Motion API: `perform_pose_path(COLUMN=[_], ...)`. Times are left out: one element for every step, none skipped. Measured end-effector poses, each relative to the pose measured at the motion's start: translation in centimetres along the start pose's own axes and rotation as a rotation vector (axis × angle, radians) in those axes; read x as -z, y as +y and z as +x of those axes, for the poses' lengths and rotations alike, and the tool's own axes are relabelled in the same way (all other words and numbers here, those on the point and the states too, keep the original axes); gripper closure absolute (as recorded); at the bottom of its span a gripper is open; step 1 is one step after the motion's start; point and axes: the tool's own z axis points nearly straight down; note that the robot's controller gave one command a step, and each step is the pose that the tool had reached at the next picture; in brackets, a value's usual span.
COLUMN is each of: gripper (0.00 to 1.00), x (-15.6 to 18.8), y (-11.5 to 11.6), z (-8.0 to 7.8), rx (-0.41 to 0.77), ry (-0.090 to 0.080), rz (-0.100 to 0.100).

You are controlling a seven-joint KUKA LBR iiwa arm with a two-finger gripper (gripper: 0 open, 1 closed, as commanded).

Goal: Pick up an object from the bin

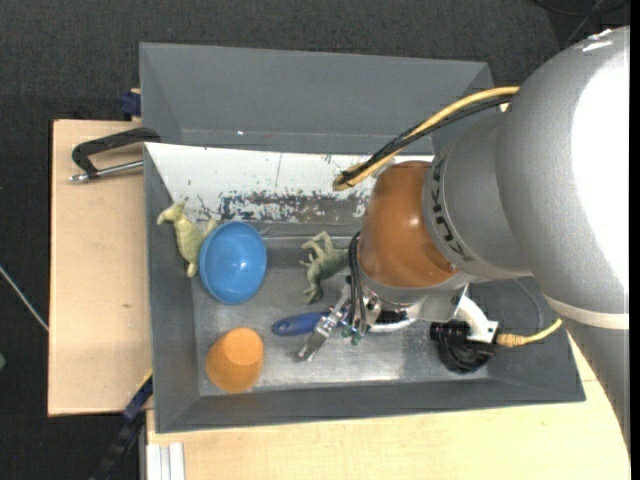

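Gripper [330,330] is low in the grey metal bin [180,388], near the front wall; can't tell if it is clenched or released. A small dark-blue flat plastic piece [292,324] lies right at its tip, view-left side. A green toy dinosaur [322,258] is just behind it. An orange plastic cup [235,358] and a blue plastic half-egg shell [233,260] sit further view-left. A yellow-green toy dinosaur [185,233] is farthest, beside the shell.

this looks like a robotics lab test cell. a large silver-grey robot arm [560,168] with an orange wrist cover [400,233] and a yellow cable [440,120] leans over a grey sheet-metal bin [300,78] on dark carpet [300,8]. the bin holds mismatched toys, among them a blue plastic bowl [233,260] and a green toy dinosaur [322,258].
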Motion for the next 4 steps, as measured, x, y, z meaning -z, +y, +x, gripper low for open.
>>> perform_pose_path(gripper=[1.00, 1.00, 1.00, 1.00], x=[0.0, 4.7, 5.0, 9.5], y=[0.0, 0.1, 0.2, 0.4], z=[-0.1, -0.2, -0.2, -0.3], rx=[-0.001, 0.001, 0.002, 0.004], ry=[-0.003, -0.002, 0.000, -0.002], rz=[0.000, 0.000, 0.002, -0.001])
